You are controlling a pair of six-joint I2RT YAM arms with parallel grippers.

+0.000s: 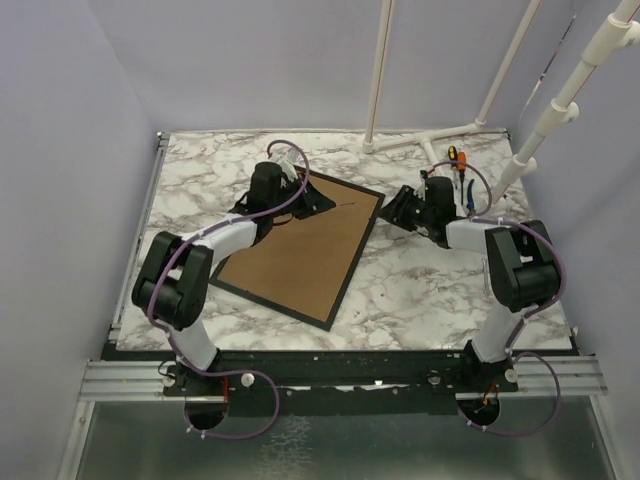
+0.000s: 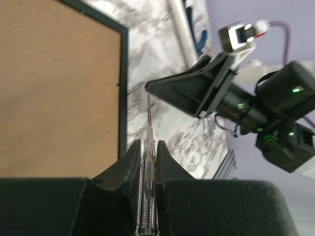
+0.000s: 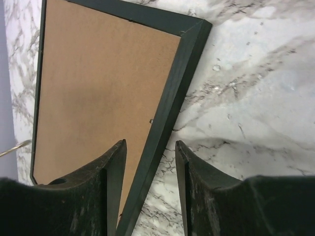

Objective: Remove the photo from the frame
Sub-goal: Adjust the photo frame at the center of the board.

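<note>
frame (image 1: 300, 250) back-up on surface (image 1: 430, 290) | left fingers (image 2: 129, 164) clamped on clear-handled tool (image 2: 148, 187), possibly a screwdriver | we read right fingers (image 3: 114, 169) apart over frame edge

Seen high from the near side, facing far; close from each wrist; all sharing black-bordered, brown-backed rectangular frame (image 1: 300, 255).

A clear screwdriver (image 2: 148, 162) stuck out over the marble table (image 1: 420, 290). Small tools with orange and blue handles (image 1: 454, 156) lay near the white pipes (image 1: 378, 80) at the back.
</note>
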